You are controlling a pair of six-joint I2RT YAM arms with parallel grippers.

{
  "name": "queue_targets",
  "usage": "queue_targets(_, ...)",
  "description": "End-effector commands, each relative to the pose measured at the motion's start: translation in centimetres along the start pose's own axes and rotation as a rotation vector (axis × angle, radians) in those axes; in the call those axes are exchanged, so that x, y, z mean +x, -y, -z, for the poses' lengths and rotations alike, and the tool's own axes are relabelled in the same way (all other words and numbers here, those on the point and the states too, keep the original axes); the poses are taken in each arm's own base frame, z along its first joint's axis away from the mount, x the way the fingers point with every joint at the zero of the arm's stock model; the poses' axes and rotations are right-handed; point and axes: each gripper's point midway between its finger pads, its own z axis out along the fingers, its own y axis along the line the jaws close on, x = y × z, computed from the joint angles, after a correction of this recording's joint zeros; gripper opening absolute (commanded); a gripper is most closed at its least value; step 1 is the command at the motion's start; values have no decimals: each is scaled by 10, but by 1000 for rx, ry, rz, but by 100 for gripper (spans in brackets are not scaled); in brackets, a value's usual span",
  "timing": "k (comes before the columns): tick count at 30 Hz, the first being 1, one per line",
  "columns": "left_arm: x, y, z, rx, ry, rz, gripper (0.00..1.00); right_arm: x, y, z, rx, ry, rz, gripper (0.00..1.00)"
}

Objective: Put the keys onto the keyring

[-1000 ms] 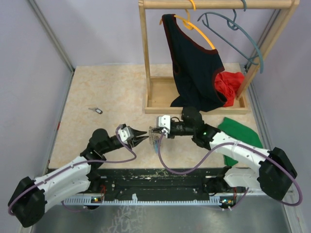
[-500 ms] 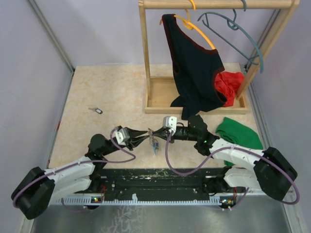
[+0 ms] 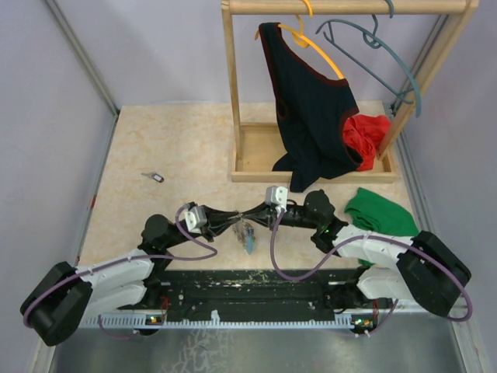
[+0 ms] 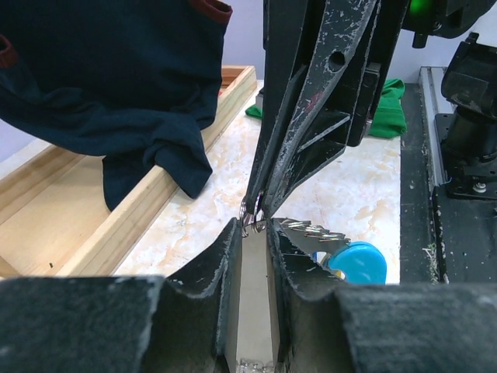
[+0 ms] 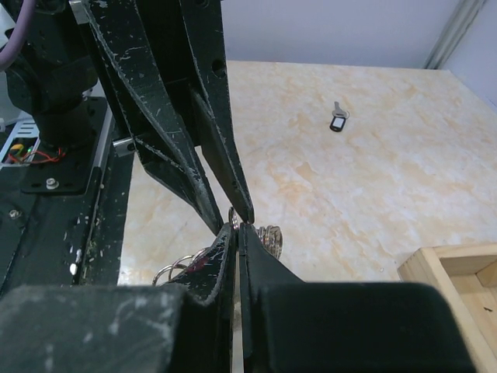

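Soft, even light came from overhead and lay bright on the pale table [image 3: 155,148], leaving only faint shadows. The overhead view was mostly clear. In both wrist views the near fingers [image 4: 206,268] loomed dark and blurred, while the background was fairly clear.

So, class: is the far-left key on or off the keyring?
Off. The key lies with a black fob on the table, well apart from the keyring.

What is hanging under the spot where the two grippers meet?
The keyring dangles there below the left gripper and right gripper, its coil and light-blue section showing. At least one key can be seen on it.
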Motion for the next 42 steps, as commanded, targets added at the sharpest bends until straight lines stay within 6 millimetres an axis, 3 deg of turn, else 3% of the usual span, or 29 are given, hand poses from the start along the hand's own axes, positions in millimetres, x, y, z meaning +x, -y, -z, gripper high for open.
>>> queue_targets(1,-9,1,-1,15,34,-11,23,-34,6,-4,3,121,56,0)
queue_targets(6,-10,2,-1,19,35,-10,18,-32,6,-4,3,126,45,0)
queue_targets(12,-9,1,0,16,27,-20,0,-29,6,-2,13,108,37,0)
queue_targets(15,-11,0,0,13,19,-34,0,-27,9,0,39,83,33,2)
queue_targets(19,-10,-4,-1,6,-19,-51,0,-28,18,9,103,29,46,22)
queue_targets(22,-13,-6,-2,5,-33,-61,0,-30,25,14,151,-10,41,29)
queue_targets(36,-18,-3,-5,41,-36,-80,0,-21,37,2,185,-55,-97,36)
queue_targets(42,-18,-1,-5,49,-37,-80,0,-2,48,1,246,-116,-149,34)
